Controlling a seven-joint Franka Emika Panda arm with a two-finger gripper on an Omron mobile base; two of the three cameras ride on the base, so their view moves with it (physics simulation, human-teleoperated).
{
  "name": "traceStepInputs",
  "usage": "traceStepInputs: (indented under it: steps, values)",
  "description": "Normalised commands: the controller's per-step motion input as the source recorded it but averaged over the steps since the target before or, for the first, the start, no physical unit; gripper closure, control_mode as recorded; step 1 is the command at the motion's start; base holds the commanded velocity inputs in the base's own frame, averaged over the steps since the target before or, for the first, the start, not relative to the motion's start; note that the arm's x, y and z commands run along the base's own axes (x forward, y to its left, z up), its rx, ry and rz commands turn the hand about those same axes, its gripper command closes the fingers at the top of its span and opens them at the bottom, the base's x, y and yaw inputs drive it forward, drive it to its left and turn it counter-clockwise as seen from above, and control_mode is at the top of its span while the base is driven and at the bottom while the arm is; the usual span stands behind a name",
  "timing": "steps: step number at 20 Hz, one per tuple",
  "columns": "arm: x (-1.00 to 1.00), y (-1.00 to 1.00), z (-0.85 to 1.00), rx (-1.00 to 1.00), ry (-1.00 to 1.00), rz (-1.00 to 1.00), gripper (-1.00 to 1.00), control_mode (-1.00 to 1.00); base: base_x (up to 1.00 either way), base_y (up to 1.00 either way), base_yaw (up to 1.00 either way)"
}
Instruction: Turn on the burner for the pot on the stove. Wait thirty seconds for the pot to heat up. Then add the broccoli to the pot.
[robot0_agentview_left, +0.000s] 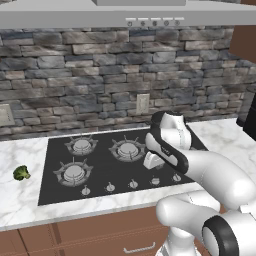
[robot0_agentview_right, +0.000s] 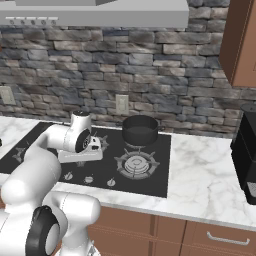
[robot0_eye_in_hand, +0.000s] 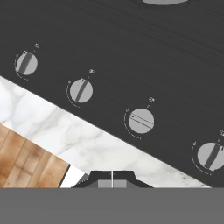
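The stove (robot0_agentview_left: 100, 150) is a black glass cooktop set in a marble counter. The dark pot (robot0_agentview_right: 140, 130) stands on its rear right burner. The green broccoli (robot0_agentview_left: 21, 173) lies on the counter left of the stove. My gripper (robot0_eye_in_hand: 112, 179) is shut and empty, hovering just above the stove's front edge, near the knob row (robot0_agentview_left: 133, 184). In the hand view, the knob (robot0_eye_in_hand: 141, 120) closest ahead of the fingertips has its mark lying at a different angle from its neighbours (robot0_eye_in_hand: 81, 90).
A black coffee machine (robot0_agentview_right: 247, 160) stands on the counter at the far right. A range hood (robot0_agentview_left: 150, 15) hangs over the stove and a wooden cabinet (robot0_agentview_right: 242, 40) is mounted at upper right. The stone wall carries an outlet (robot0_agentview_right: 121, 104).
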Motion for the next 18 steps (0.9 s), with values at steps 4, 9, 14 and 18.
traceStepInputs:
  steps: [4,9,14,18]
  values:
    - [0.00,0.00,0.00,0.00,0.00,0.00,1.00,-1.00,0.00,0.00,0.00]
    - [0.00,0.00,0.00,0.00,0.00,0.00,1.00,-1.00,0.00,0.00,0.00]
    - [0.00,0.00,0.00,0.00,0.00,0.00,1.00,-1.00,0.00,0.00,0.00]
    - [0.00,0.00,0.00,0.00,0.00,0.00,1.00,-1.00,0.00,0.00,0.00]
